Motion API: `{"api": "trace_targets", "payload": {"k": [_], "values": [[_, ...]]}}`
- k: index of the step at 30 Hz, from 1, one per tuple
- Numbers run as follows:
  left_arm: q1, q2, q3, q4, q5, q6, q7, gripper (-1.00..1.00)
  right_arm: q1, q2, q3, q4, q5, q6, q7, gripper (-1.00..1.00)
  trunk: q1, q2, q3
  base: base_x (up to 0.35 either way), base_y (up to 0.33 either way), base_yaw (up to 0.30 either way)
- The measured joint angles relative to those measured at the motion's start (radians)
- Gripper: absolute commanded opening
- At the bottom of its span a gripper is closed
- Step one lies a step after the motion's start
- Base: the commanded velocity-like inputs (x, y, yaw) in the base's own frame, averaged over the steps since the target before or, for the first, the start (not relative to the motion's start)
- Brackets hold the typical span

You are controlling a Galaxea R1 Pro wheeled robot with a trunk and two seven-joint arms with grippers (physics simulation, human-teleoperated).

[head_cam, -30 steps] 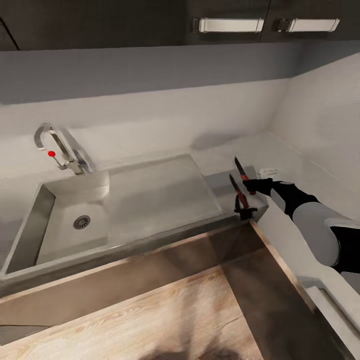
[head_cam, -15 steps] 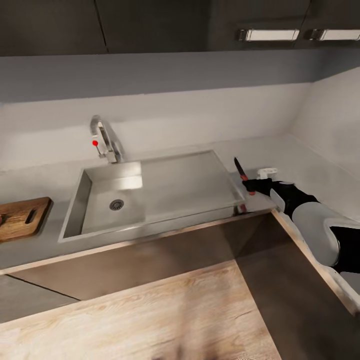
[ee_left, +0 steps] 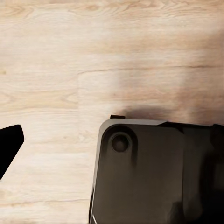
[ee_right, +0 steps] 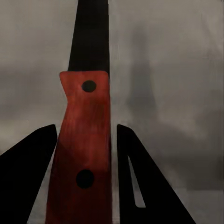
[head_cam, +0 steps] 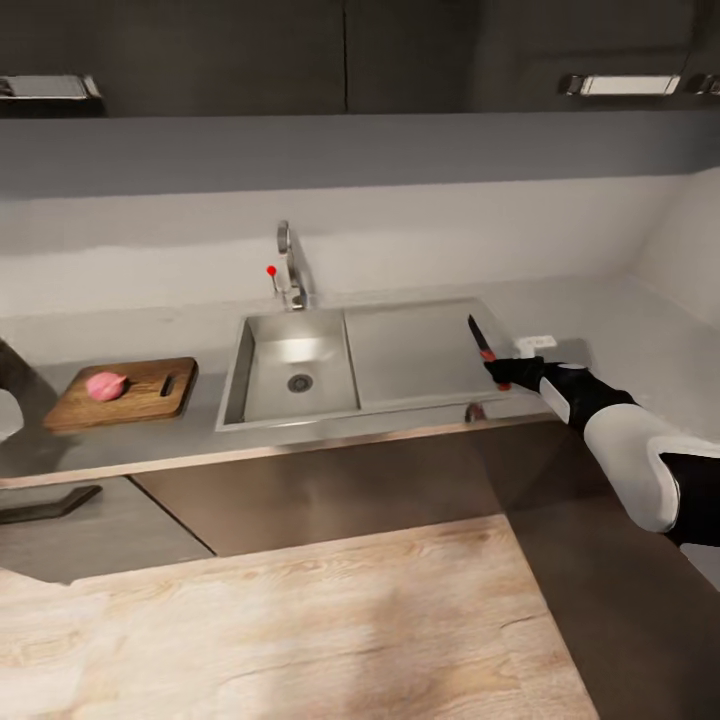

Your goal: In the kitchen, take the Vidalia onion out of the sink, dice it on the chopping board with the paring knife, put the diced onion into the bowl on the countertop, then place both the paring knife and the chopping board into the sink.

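Right gripper [head_cam: 503, 375]: we have it clamped on the paring knife [head_cam: 483, 346], red handle between the two fingers [ee_right: 28, 177], dark blade pointing up and away from the wrist.
Left gripper: we cannot tell its state; the left wrist view gives wooden floor and a dark part of the robot's base [ee_left: 154, 172].
Table [head_cam: 610, 335]: the knife hangs just above its front edge, beside the near right corner of the sink [head_cam: 370, 395].
Sink: its drainboard lies just to the gripper's left, the basin with the drain beyond that; we see no onion in it.
Chopping board [head_cam: 125, 392]: well off to the gripper's left, past the sink, on the table.
Vidalia onion [head_cam: 105, 385]: on the board, whole as far as we can judge.
Step in hand: we judge it is carrying the knife to the board.
Doing it well: let us keep the grip firm, hold the blade clear of the tap [head_cam: 288, 268], and turn the tip down only once we are over the onion.
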Motion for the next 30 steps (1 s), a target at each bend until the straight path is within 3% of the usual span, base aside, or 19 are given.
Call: {"api": "trace_targets", "payload": {"k": [6, 20, 30], "values": [[0.000, 0.000, 0.000, 0.000, 0.000, 0.000, 0.000, 1.00, 0.000, 0.000, 0.000, 0.000, 0.000, 0.000, 0.000, -1.00, 0.000, 0.000, 0.007, -0.258, 0.201, 0.156], [0.000, 0.000, 0.000, 0.000, 0.000, 0.000, 0.000, 1.00, 0.000, 0.003, 0.000, 0.000, 0.000, -0.001, 0.001, -1.00, 0.000, 0.000, 0.008, -0.237, 0.199, 0.007], [0.000, 0.000, 0.000, 0.000, -0.001, 0.000, 0.000, 1.00, 0.000, 0.005, 0.000, 0.001, 0.000, 0.001, -0.004, -1.00, 0.000, 0.000, 0.004, -0.042, 0.229, 0.183]]}}
